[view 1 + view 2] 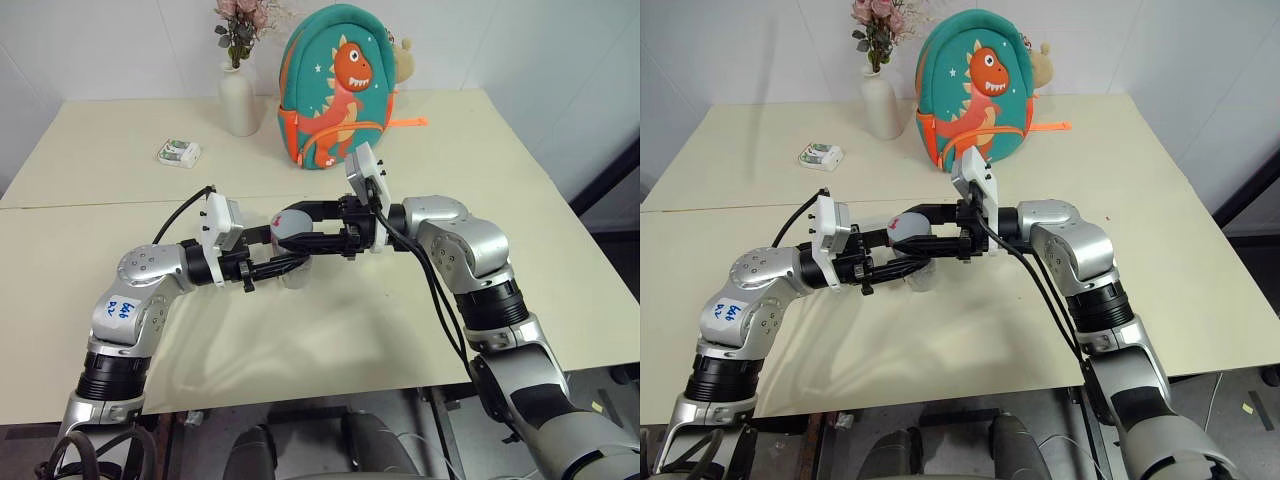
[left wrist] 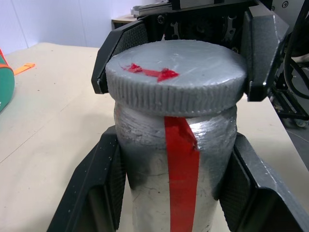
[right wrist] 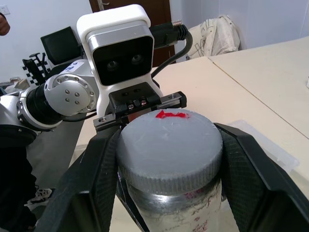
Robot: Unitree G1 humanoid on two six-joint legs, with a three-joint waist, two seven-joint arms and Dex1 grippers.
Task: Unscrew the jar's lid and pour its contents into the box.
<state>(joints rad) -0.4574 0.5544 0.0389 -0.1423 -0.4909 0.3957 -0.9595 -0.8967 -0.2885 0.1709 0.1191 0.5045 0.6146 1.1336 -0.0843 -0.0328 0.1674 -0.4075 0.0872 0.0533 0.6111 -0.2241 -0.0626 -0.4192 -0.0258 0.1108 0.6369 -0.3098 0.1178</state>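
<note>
Two robot arms are meeting over the middle of a pale table (image 1: 520, 160), above the seam where its two halves are joining. The left gripper (image 1: 290, 262) is reaching in level from the left and is clamping the jar (image 2: 169, 193) around its body, a black finger (image 2: 99, 188) pressing on each side. The jar is sitting up off the table in this grip, with a strip of red tape running down its side. The right gripper (image 1: 300, 228) is coming in level from the right, and its two fingers are closing on the rim of the grey lid (image 3: 169, 150), one on each side. The lid is sitting on the jar, a small red mark showing on its top. The jar's wall is looking cloudy, so anything inside it cannot be made out.

In the right wrist view, a clear box (image 3: 263, 145) is lying on the table just behind the jar; in the head views the arms are covering most of it.

Farther back, well apart from the grippers, a teal backpack (image 1: 340, 90) with an orange dinosaur is standing upright near the far edge. Just beside it on the left, a white vase (image 1: 238, 98) is holding pink flowers. A small white-and-green packet (image 1: 179, 152) is lying further left
</note>
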